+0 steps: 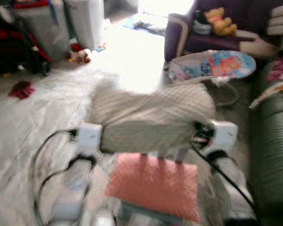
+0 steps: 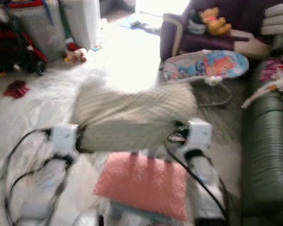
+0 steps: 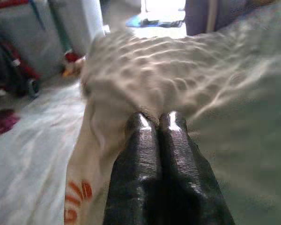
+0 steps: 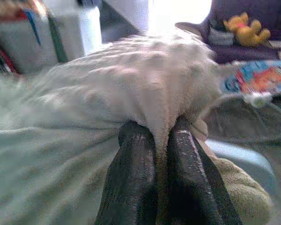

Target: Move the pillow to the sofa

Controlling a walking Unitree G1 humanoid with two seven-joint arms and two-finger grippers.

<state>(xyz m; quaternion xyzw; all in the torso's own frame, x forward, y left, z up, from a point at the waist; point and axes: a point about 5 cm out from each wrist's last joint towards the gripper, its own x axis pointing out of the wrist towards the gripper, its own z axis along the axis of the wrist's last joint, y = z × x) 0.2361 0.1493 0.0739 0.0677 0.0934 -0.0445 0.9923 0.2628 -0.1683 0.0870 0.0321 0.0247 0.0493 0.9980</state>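
A cream dimpled pillow [image 1: 151,117] hangs in the air in front of me, held by both arms. My left gripper [image 3: 155,123] is shut on its left end, black fingers [image 3: 139,140] pinching the fabric. My right gripper [image 4: 162,131] is shut on its right end, a fold of cloth between the fingers [image 4: 133,154]. The grippers' tips are hidden behind the pillow in the eye views. A dark green sofa [image 1: 273,155] runs along my right side. A pink pillow [image 1: 155,184] lies below the held one, on a small stand.
A baby bouncer [image 1: 212,66] sits ahead on the right, a purple armchair [image 1: 188,33] with a yellow teddy [image 1: 220,21] behind it. Storage bins [image 1: 42,23] and a dark stroller stand at the far left. The floor is bare, pale marble.
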